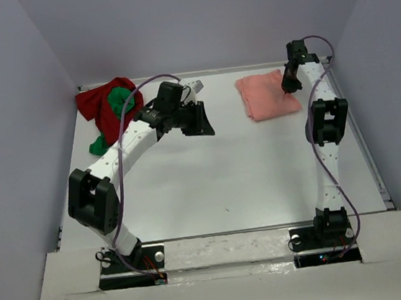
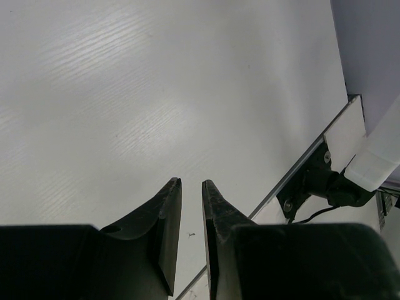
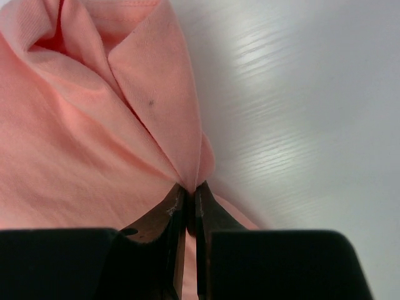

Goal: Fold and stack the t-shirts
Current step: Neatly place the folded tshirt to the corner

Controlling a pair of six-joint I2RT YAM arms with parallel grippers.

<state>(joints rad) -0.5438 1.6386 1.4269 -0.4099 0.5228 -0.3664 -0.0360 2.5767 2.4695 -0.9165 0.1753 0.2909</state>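
Right gripper (image 3: 190,190): my fingers pinch a fold of the pink shirt (image 1: 268,94).
Left gripper (image 2: 191,183): my fingers nearly closed, holding nothing, above the table (image 1: 246,166).

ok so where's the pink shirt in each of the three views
Top external: salmon-pink t-shirt folded at the far right of the table, under the right gripper.
Left wrist: not in view.
Right wrist: fills the left half, a fold pinched between the fingers.
Shared landmark: the white table.
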